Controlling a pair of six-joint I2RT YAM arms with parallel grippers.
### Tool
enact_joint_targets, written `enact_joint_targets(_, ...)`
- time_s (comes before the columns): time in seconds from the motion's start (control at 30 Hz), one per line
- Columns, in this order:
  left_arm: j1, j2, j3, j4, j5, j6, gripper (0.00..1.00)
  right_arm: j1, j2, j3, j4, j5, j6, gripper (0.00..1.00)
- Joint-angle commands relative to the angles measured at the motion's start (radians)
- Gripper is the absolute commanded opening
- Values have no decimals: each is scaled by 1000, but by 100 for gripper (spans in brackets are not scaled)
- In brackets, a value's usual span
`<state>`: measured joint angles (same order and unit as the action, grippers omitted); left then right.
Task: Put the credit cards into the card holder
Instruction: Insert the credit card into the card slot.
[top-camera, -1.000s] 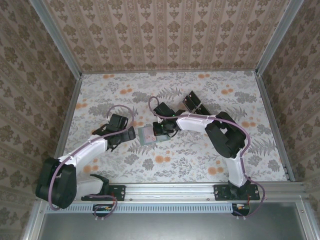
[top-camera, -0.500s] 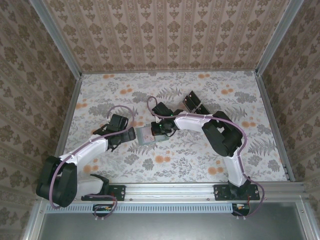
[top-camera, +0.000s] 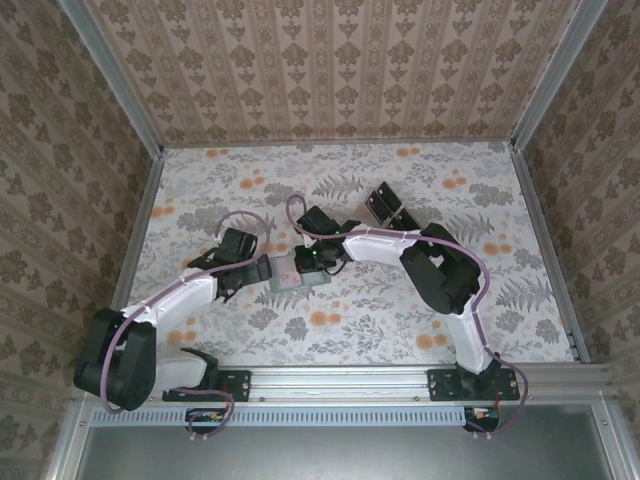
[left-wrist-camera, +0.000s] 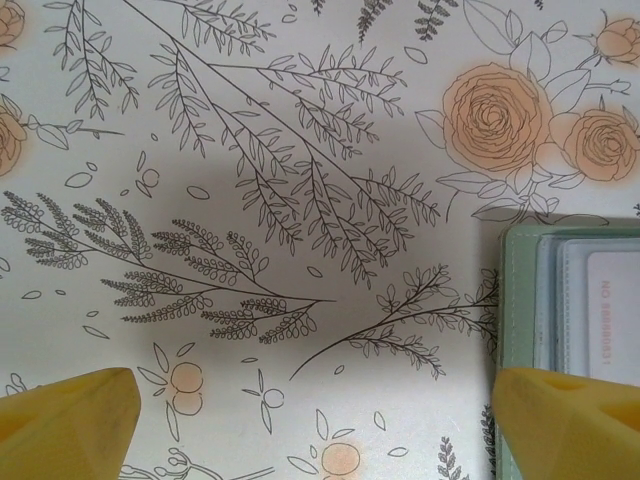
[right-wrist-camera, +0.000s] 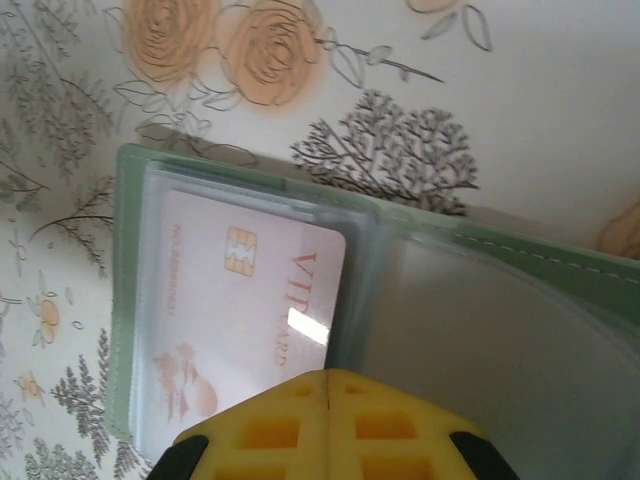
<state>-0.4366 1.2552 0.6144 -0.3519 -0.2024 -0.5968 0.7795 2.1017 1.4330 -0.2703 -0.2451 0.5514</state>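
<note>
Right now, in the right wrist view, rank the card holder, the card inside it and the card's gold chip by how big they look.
1. card holder, lying open and running past the right edge of the picture.
2. card, behind clear plastic on the holder's left side.
3. gold chip, a small patch on the card.

We see two white-and-black jointed robot arms bolted side by side at the near edge. The left arm (top-camera: 170, 300) extends forward and rightward. Its left pincer (top-camera: 260, 270) is spread wide, with blunt yellow fingers (left-wrist-camera: 65, 425) far apart. The right arm (top-camera: 385, 243) folds at its black elbow and stretches leftward. Its right pincer (top-camera: 305, 262) is fully closed, yellow pads (right-wrist-camera: 265, 435) meeting along one seam. The two pincers sit near each other.
</note>
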Motion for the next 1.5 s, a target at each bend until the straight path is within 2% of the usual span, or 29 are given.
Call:
enact_joint_targets(0.0, 5, 18, -14, 0, 4, 2, 100, 11, 26, 39, -20, -26, -17, 2)
enact_joint_targets(0.3, 7, 95, 4, -9, -28, 11, 100, 18, 43, 57, -22, -40, -11, 2)
enact_joint_targets(0.8, 6, 181, 20, 33, -25, 23, 100, -5, -62, 1, -18, 5, -24, 2)
enact_joint_targets(1.47, 5, 225, 25, 59, -12, 28, 100, -15, 41, 29, 2, -32, -2, 1)
